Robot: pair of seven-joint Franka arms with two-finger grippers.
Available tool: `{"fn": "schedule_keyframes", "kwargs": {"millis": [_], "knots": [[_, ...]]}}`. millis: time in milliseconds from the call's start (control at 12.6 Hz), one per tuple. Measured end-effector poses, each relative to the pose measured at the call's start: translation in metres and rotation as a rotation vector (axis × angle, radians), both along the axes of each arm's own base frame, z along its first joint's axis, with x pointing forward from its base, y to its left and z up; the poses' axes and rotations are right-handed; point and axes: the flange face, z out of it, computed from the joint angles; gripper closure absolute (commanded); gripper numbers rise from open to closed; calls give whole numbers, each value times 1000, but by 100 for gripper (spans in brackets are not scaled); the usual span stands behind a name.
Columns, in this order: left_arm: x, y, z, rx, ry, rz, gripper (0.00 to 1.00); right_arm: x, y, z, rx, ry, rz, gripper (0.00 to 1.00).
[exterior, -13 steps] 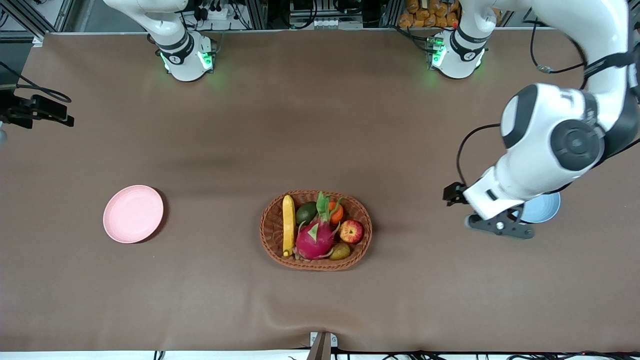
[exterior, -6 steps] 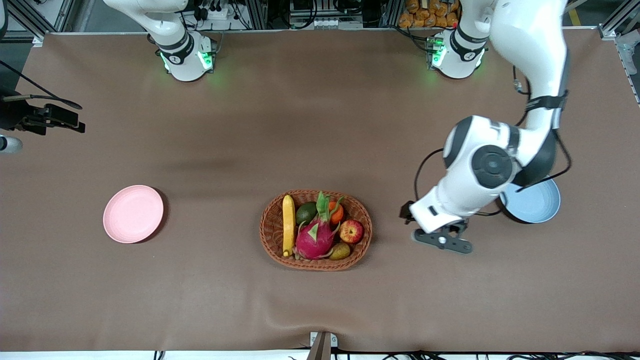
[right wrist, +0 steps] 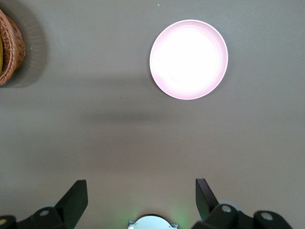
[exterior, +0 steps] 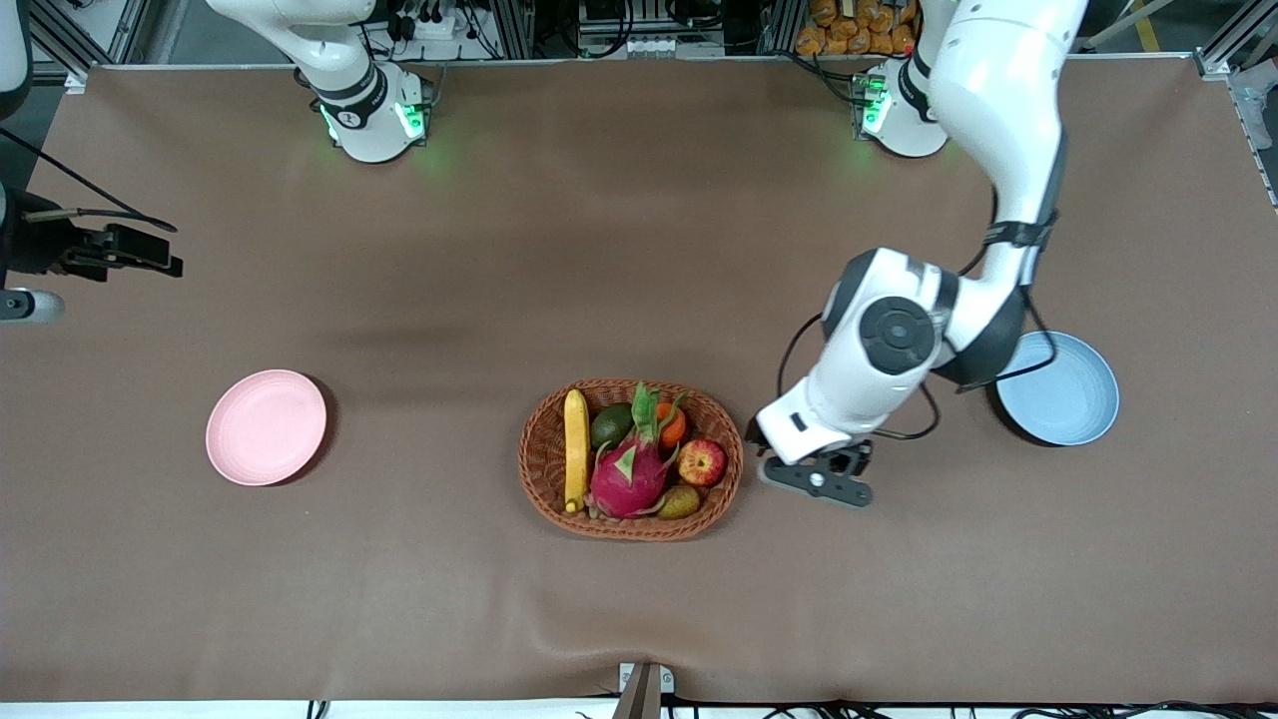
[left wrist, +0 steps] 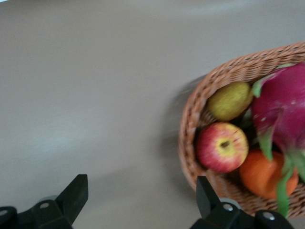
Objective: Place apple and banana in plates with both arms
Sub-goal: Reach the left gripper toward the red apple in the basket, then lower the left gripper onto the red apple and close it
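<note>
**Q:** What is the item count, starting from the right arm's end of the table?

**A:** Two arms, two grippers, two plates, one basket, six fruits. The right gripper (right wrist: 140,193) hangs over bare table (exterior: 639,250) at the right arm's end, fingers spread wide, holding nothing. One pink plate (exterior: 266,427) lies near that end, with nothing on it. One oval wicker basket (exterior: 526,459) sits mid-table. It holds one banana (exterior: 576,449), one avocado (exterior: 611,425), one dragon fruit (exterior: 629,477), one orange (exterior: 671,424), one brownish-yellow pear-like fruit (exterior: 679,502) and one apple (exterior: 702,462). The left gripper (exterior: 819,479) comes next. One blue plate (exterior: 1063,399) lies toward the left arm's end, with nothing on it.

**Q:** What is the state and position of the left gripper?

**A:** Fingers fully apart, nothing between them. It hangs over the table just beside the basket's rim, between the basket and the blue plate.

**Q:** Where do the task fruits lie relative to the grippers?

**A:** The apple lies in the basket at the end toward the left gripper, beside the rim, between the orange and the pear-like fruit; it is not touched. The banana lies lengthwise along the basket's rim at the end toward the right arm, with the dragon fruit between it and the apple. It is well apart from the right gripper.
</note>
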Motion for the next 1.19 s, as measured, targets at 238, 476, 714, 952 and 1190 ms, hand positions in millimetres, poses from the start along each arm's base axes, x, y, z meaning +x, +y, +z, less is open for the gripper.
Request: {"fn": "schedule_keyframes", "kwargs": {"millis": [238, 476, 714, 952, 1190], "knots": [[-12, -37, -24, -27, -31, 0, 0, 3, 4, -14, 34, 0, -7, 0], [-11, -44, -42, -39, -52, -5, 0, 4, 7, -26, 70, -3, -17, 0], [-13, -51, -56, -49, -69, -14, 0, 6, 8, -34, 80, -2, -21, 0], [-18, -61, -69, -50, -69, -28, 0, 7, 10, -41, 93, 3, -26, 0], [-21, -69, -83, -65, -78, -37, 0, 13, 12, -52, 115, 0, -35, 0]]}}
